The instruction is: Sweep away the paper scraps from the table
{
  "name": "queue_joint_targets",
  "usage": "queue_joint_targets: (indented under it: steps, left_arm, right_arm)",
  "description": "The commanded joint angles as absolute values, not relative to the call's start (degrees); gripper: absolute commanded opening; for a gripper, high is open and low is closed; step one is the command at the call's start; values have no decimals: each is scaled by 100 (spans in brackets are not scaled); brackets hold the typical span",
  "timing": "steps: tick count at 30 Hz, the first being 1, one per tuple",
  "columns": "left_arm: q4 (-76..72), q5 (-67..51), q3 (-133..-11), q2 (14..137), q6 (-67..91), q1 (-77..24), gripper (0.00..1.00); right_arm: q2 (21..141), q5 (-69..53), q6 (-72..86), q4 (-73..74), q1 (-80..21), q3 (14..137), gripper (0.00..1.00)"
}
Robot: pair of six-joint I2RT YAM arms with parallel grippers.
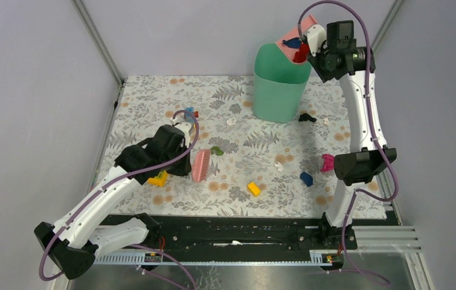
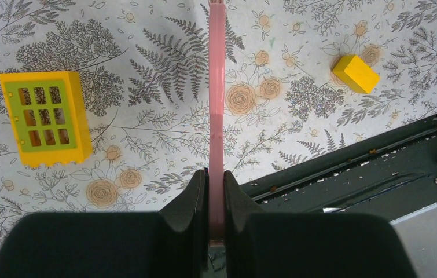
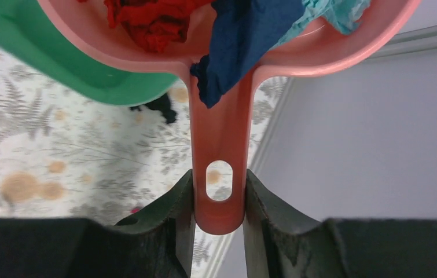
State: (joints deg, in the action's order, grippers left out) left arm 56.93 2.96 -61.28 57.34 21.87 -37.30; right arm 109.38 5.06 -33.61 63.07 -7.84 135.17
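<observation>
Where the left hand (image 2: 216, 180) is clenched on the thin pink handle of a brush (image 2: 216, 87), the brush is held edge-on over the tabletop (image 2: 146, 35). A yellow window brick (image 2: 45, 119) is seen just beside this hand. A small yellow brick (image 2: 355, 73) lies further off on the other side, near the black rail (image 2: 366, 174). A green piece (image 1: 216, 150) lies just past the brush head, and a blue-and-red piece (image 1: 189, 112) just beyond the hand.

The right hand (image 3: 219, 191) is closed on the handle of a pink dustpan (image 3: 219, 116), raised and tipped over a green bin (image 1: 279, 84). Red, dark blue and pale teal crumpled pieces are carried in the pan.

Three white paper scraps (image 1: 231, 121) are counted on the tabletop. One lies between the left hand and the bin. One (image 1: 326, 121) lies below the right hand, beside a black piece (image 1: 307, 118). One (image 1: 279, 164) lies between the two hands, near a blue piece (image 1: 306, 178). A magenta piece (image 1: 327, 162) is partly hidden by the right arm.
</observation>
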Motion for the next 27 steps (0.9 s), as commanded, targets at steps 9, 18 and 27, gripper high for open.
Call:
queue_joint_targets:
  steps: [9, 18, 27]
  left_arm:
    - [5424, 216, -6098, 5612, 2109, -3739, 0]
    - [5292, 155, -6030, 5638, 2133, -3744, 0]
    - [5292, 177, -6012, 5634, 2082, -3737, 0]
  right_arm:
    - [10995, 2795, -6842, 5139, -792, 13356, 0]
    - [11026, 3468, -8839, 4184, -988, 13018, 0]
    - [10518, 3825, -10565, 2331, -1195, 11623, 0]
